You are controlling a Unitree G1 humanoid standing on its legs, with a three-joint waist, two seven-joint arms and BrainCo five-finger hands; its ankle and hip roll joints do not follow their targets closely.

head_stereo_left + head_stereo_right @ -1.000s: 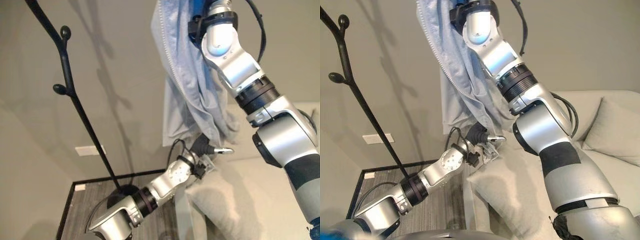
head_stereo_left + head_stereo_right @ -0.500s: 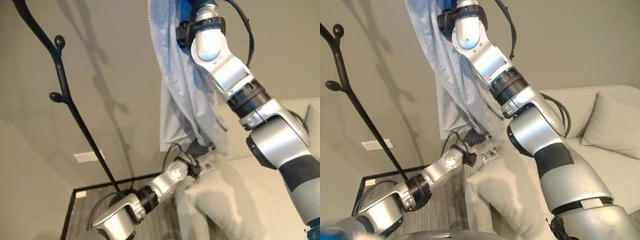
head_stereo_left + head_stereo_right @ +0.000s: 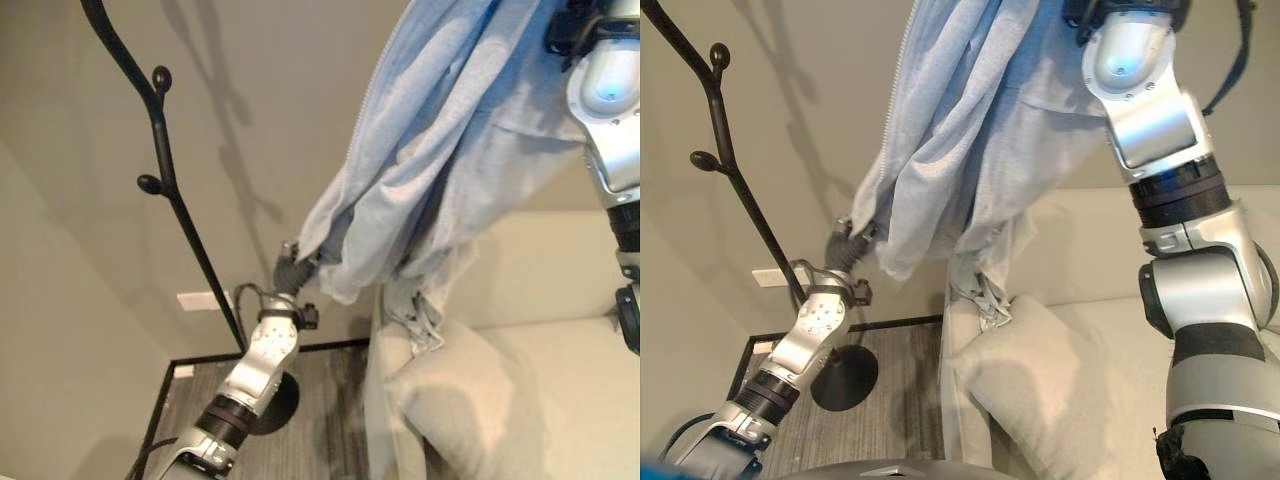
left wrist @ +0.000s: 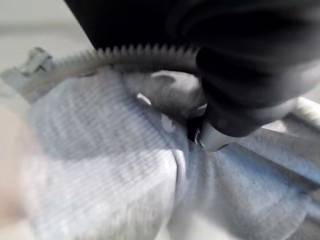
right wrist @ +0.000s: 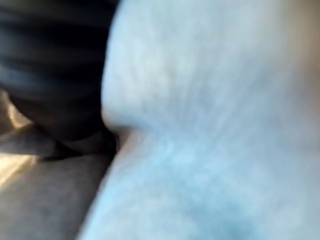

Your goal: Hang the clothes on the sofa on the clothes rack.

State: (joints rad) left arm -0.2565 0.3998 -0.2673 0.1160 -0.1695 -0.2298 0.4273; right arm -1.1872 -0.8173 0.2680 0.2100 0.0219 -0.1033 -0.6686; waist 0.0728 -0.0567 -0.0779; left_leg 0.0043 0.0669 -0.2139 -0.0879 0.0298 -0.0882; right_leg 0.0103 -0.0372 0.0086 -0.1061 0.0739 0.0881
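Jacket (image 3: 440,150): light blue, zipped edge, hangs above the sofa (image 3: 560,330) arm, lower hem brushing a cushion (image 3: 1040,380)
Left hand (image 3: 292,268): clenched on the jacket's lower edge
Right hand: fingers hidden by cloth, cannot tell
Clothes rack (image 3: 160,150): bare pegs, open wall between it and jacket

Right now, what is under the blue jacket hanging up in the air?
Under the jacket sit the beige sofa and its cushion. The sofa part right behind the lowest dangling cloth is hidden.
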